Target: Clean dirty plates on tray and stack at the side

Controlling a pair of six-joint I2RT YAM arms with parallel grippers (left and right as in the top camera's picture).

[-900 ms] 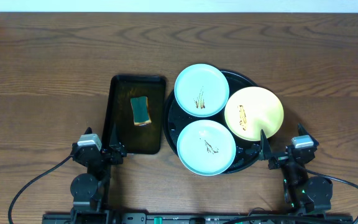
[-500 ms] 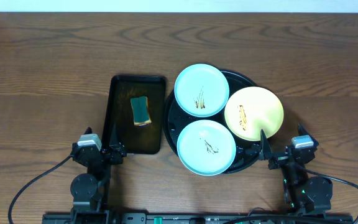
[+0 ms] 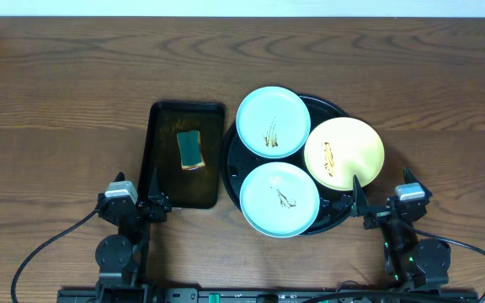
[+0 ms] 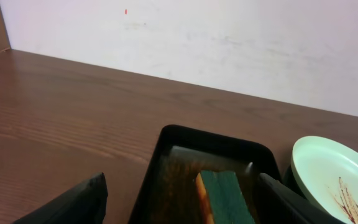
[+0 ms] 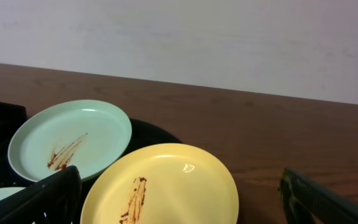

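**Plates (image 3: 273, 122) sitting smeared and unwiped**

Three small round shallow plates are lying on the large round glossy black tray (image 3: 330, 109). A pale mint-blue plate (image 3: 269, 105) is sitting at the far side and a second mint-blue plate (image 3: 279, 199) at the near side. A pale yellow plate (image 3: 344, 153) is overhanging the rim on the right. Each is showing a brownish smear in its centre. Just beside the round tray, on its left, a smaller rectangular black tray (image 3: 162, 172) is holding a green-topped sponge (image 3: 191, 149).

The left gripper (image 4: 178, 202) is hovering at the near end of the rectangular tray, its fingers spread wide and gripping nothing. The right gripper (image 5: 179, 199) is hovering by the near right rim of the round tray, likewise gaping and empty.

Nothing is looking wiped or stacked, so fetching the sponge is probably the step in hand. Doing it well means the left gripper coming down squarely over the sponge, closing across its narrower width, and lifting it clear of the tray wall. The right gripper should be steadying a plate by its edge, since the overhanging yellow one may tip under pressure.
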